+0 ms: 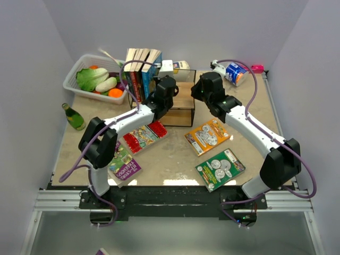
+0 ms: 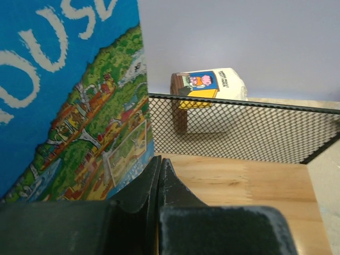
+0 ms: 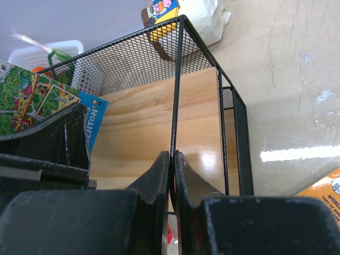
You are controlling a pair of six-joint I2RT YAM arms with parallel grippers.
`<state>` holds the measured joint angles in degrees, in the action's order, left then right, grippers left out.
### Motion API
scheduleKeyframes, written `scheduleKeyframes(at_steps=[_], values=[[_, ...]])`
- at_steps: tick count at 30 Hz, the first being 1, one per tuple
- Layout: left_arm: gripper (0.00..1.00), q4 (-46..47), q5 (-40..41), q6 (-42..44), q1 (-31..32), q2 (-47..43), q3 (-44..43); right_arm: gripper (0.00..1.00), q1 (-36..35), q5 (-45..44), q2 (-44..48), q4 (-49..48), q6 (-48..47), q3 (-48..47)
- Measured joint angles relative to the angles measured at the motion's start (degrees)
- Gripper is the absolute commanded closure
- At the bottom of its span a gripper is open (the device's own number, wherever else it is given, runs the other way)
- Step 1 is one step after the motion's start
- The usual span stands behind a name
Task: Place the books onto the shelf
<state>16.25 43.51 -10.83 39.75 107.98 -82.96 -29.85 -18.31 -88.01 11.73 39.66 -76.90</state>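
Note:
The shelf is a black mesh rack with a wooden board, at the table's middle back. Several books stand upright at its left end, the outermost with a blue cover. My left gripper is shut and empty, close against that blue book, over the board. My right gripper is shut on the thin black frame of the shelf at its right side. A red book, an orange book, a green book and a purple book lie flat on the table.
A white basket of vegetables stands at the back left, with a green bottle in front of it. A small carton sits behind the shelf. A white and blue pack lies at the back right.

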Motion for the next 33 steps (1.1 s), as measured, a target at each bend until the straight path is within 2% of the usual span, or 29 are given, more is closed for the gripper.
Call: scheduleKeyframes(at_steps=[17,33], values=[[1.0,-7.2,7.3,-5.1,-2.1,1.7,-3.2,0.96,0.0,0.0,0.0,0.0,0.0,0.0],[1.0,-10.9,8.4,-8.5,-3.1,2.1,-3.4,0.96,0.0,0.0,0.0,-0.2,0.0,0.1]])
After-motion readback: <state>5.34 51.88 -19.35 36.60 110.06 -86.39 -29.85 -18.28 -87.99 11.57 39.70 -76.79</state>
